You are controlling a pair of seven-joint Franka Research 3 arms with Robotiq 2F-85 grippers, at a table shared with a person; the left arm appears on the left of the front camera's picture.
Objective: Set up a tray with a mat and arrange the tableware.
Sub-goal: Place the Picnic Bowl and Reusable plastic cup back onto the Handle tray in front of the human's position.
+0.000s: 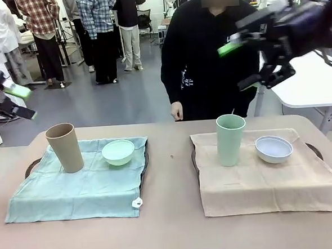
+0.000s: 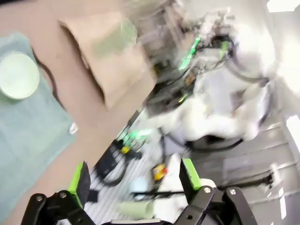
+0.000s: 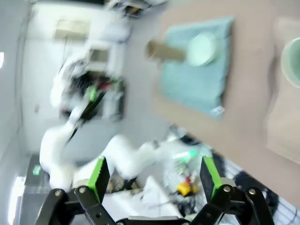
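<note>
Both the left claw (image 1: 19,102) and right claw (image 1: 242,68) hang apart and empty above the desk (image 1: 172,225), so a careless descent could topple the tan cup (image 1: 65,147) or sage cup (image 1: 230,139).

A tall tan cup (image 1: 65,147) stands up straight on the back left part of a light blue cloth mat (image 1: 74,192). Just beside it, on its right, sits a small mint green bowl (image 1: 118,152), open side up. The blue mat lies over a dark tray (image 1: 144,159) whose edge peeks out.

On the other side, a tall sage green cup (image 1: 230,139) stands up straight on a tan cloth mat (image 1: 265,180). A small pale bluish-white bowl (image 1: 273,149) sits near it on the right, open side up. Both bowls look empty.
</note>
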